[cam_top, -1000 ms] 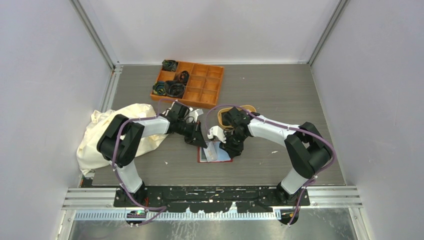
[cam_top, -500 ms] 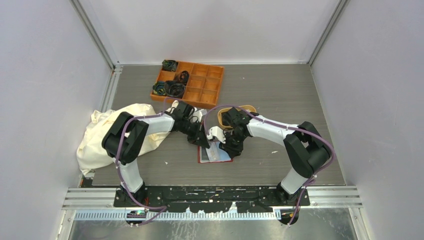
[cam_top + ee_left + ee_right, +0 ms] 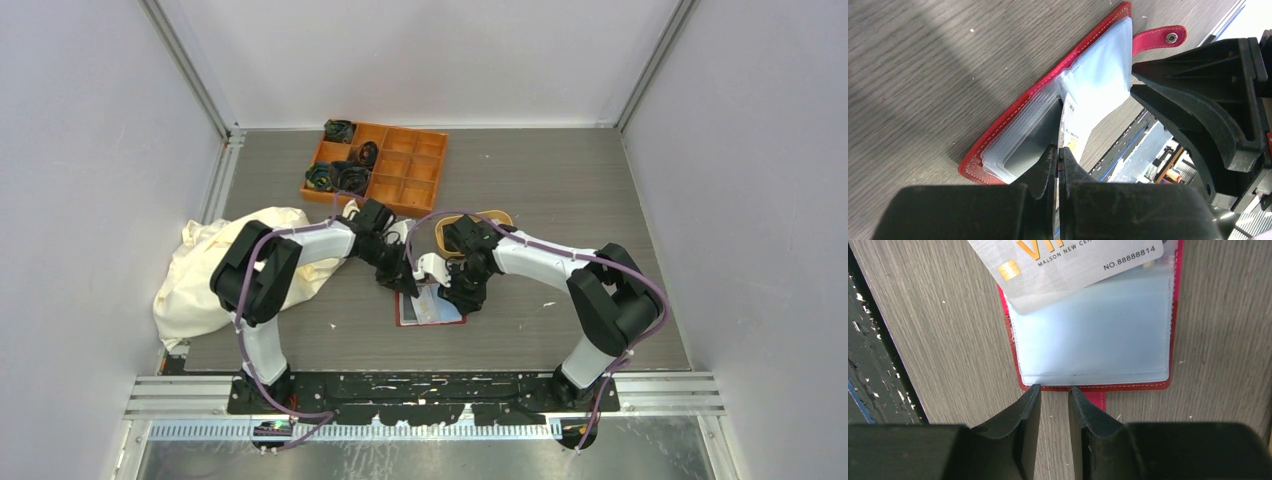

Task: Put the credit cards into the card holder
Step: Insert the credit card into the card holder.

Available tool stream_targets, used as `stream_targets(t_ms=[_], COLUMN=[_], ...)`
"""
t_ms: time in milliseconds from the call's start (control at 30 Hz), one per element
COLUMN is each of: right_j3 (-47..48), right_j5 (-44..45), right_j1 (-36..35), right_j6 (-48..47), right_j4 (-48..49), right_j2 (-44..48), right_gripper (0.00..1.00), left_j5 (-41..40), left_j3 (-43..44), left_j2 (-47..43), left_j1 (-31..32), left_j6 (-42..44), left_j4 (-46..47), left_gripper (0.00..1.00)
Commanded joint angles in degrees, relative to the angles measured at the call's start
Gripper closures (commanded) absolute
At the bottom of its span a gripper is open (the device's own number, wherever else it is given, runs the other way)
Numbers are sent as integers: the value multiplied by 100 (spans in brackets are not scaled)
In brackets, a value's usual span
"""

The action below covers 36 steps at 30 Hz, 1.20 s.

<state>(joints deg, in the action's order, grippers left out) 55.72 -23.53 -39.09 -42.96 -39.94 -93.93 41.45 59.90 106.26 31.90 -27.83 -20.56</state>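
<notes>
The left gripper is clamping its fingers together on the thin edge of a silver credit card, holding it on edge and tilted, with the card's lower corner sitting inside a light-blue clear pocket of the card holder. The card is showing a gold chip, orange lettering and a printed number in the right wrist view. The red card holder is lying open and flat on the grey wood-grain table, near its front edge between the two arms, with its stacked clear pockets facing up. The right gripper is hovering at the holder's right edge with its fingers standing a little apart, bare table showing between them and nothing caught there; the red snap tab is lying partly under one finger, and whether they are touching cannot be told. Farther back, an orange compartment box is sitting with dark bundles in several cells, a crumpled cream cloth is lying at the left, and a tan tray is peeking out behind the right arm.
</notes>
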Motion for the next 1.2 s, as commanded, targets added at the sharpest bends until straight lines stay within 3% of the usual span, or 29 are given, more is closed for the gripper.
stream_targets(t_ms=[0, 333, 833, 1167], right_j3=[193, 207, 220, 123], right_j5=[55, 85, 84, -525], right_j1=[-48, -84, -105, -131], right_j6=[7, 29, 51, 96], right_j4=[22, 22, 13, 170], right_j2=[6, 17, 82, 482], right_gripper=[68, 67, 67, 67], left_j5=[-290, -456, -326, -214], left_j3=[331, 811, 1208, 1200], left_j2=[202, 527, 793, 919], left_j1=[94, 209, 317, 319], left_j6=[151, 227, 185, 229], left_j4=[-434, -922, -939, -920], left_gripper=[99, 96, 94, 90])
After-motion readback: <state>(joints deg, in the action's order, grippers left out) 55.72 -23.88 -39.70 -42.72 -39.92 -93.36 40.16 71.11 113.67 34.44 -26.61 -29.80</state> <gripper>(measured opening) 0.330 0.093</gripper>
